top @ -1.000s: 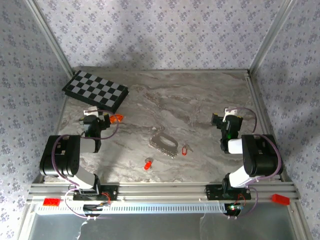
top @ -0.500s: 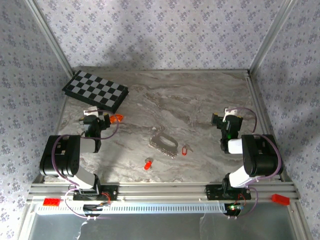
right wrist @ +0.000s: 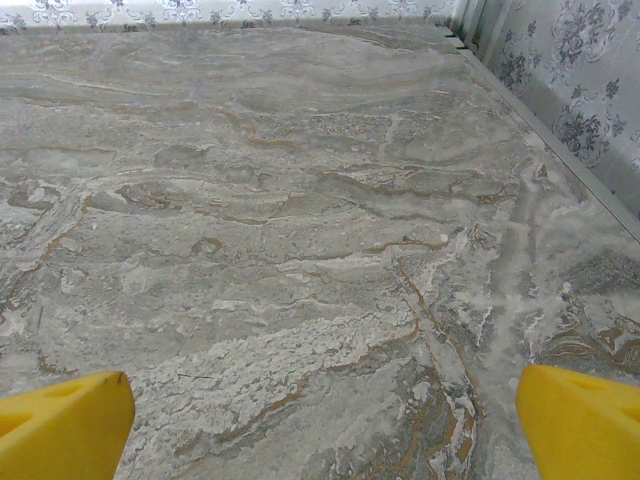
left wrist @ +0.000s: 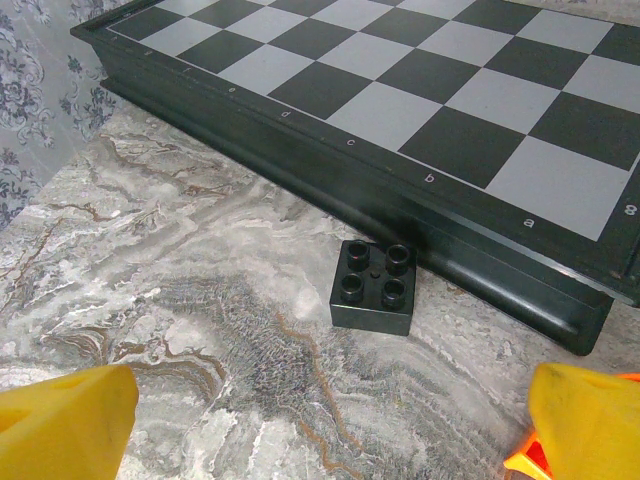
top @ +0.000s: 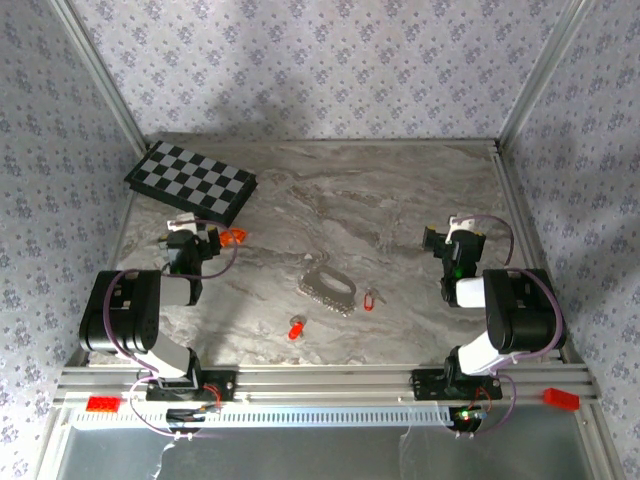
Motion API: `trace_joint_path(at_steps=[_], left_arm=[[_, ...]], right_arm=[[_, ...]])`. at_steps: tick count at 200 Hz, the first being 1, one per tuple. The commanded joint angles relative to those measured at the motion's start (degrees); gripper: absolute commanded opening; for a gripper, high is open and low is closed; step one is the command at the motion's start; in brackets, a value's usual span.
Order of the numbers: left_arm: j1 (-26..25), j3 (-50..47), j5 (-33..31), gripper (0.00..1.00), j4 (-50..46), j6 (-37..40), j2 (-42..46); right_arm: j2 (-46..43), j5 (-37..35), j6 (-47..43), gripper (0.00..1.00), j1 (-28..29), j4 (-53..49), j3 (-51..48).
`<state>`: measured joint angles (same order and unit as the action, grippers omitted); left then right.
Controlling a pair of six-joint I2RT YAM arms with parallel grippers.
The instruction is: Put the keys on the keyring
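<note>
Where the left arm sits, the left gripper [top: 192, 240] has its yellow fingers [left wrist: 62, 420] spread wide apart, and nothing is between them. Right in front of these open jaws lies a little black toy brick [left wrist: 373, 286] with four bumps on top. Just behind the brick is the dark edge of a chessboard [left wrist: 400, 100]. A small orange thing [top: 233, 238] lies just beside the right finger of this gripper (it is too small to tell what it is).

Well off to the right of the left jaws, one key [top: 296, 328] with a red head lies flat on the marble table [top: 400, 190]. The keyring [top: 329, 287], a silvery loop, lies between the two grippers, about in the middle and well apart from both. A second red key [top: 370, 298] lies just beside the ring's right end, on the side nearer the right jaws. Both keys are loose, not on the ring.

The right gripper [top: 452, 243] also has its yellow fingers [right wrist: 60, 425] spread wide, holding nothing. In front of these jaws is bare marble.
</note>
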<state>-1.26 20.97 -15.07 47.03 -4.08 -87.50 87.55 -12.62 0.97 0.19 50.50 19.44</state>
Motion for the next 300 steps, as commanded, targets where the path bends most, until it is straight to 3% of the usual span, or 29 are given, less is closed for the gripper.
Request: trace_joint_path(at_steps=[1,223,279,300], left_arm=[[-0.2,1.4,-0.9,1.0,2.3,0.5,-0.4],[-0.3,1.3,-0.9,1.0,2.4,0.4,-0.4],[-0.3,2.0,1.7,1.0,-1.0,1.4,2.2],[-0.3,1.9,2.0,1.0,-1.7,1.4,3.2]], right_arm=[[0.6,-1.1,-0.7,1.0,0.0,1.4,1.2],[0.4,-1.2,-0.9,1.0,0.2,2.0,1.0],[-6.2,-2.4,-2.4,1.0,2.0,-7.0,2.6],[-6.7,-1.5,-1.9,1.0,1.7,-6.1,1.9]])
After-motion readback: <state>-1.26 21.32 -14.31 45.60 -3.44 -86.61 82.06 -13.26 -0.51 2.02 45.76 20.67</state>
